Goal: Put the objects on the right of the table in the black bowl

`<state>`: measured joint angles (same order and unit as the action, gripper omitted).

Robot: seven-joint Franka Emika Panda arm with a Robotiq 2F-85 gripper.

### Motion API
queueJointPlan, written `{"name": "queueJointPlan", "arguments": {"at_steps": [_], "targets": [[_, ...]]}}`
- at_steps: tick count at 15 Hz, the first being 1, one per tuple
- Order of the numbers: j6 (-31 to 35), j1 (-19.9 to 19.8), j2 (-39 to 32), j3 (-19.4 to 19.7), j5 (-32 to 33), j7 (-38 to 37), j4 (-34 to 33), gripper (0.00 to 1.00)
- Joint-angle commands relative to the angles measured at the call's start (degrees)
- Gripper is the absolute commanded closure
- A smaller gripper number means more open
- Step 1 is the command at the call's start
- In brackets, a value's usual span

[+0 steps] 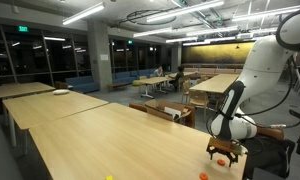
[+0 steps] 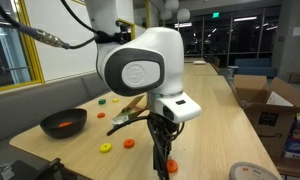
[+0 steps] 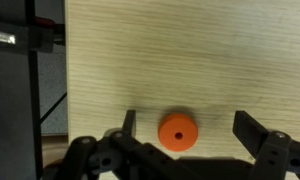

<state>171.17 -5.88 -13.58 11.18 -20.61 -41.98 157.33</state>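
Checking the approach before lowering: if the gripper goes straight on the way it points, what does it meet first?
Likely the orange item, lying on the table between the fingers of the open gripper; depth is unclear.

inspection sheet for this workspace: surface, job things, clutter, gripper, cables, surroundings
surface: pale wood table, bare around the gripper
job's things: orange ring flat on the table between the fingers; second orange piece lying apart from it; black bowl near the table end
clutter: yellow piece and green piece on the table
gripper: open, straddling the ring, not gripping
cables: black cable past the table edge in the wrist view
surroundings: cardboard boxes beside the table; more tables behind
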Motion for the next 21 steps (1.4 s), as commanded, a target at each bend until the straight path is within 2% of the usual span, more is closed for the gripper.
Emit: {"name": "queueJointPlan", "arguments": {"at_steps": [1,7,8,9,10,13,16,21], "targets": [[2.60,-1.22,-0.67,-1.25,-2.41,1.14,0.00,0.00],[3.52,-2.50,-1.06,-2.66,-4.18,1.56,0.00,0.00],[3.55,-2.57,-1.17,-2.70,-4.29,1.55,0.00,0.25],[3.64,-2.75,-1.24,-2.87,-4.47,1.64,0.00,0.26],[3.69,-2.89,-1.30,-2.99,-4.59,1.64,0.00,0.32],[3.75,-3.17,-1.46,-3.17,-4.48,1.54,0.00,0.58],[4.11,-3.16,-1.20,-3.20,-4.31,1.40,-0.12,0.78],[3.41,-2.29,-0.29,-2.49,-3.51,0.90,-0.12,0.74]]}}
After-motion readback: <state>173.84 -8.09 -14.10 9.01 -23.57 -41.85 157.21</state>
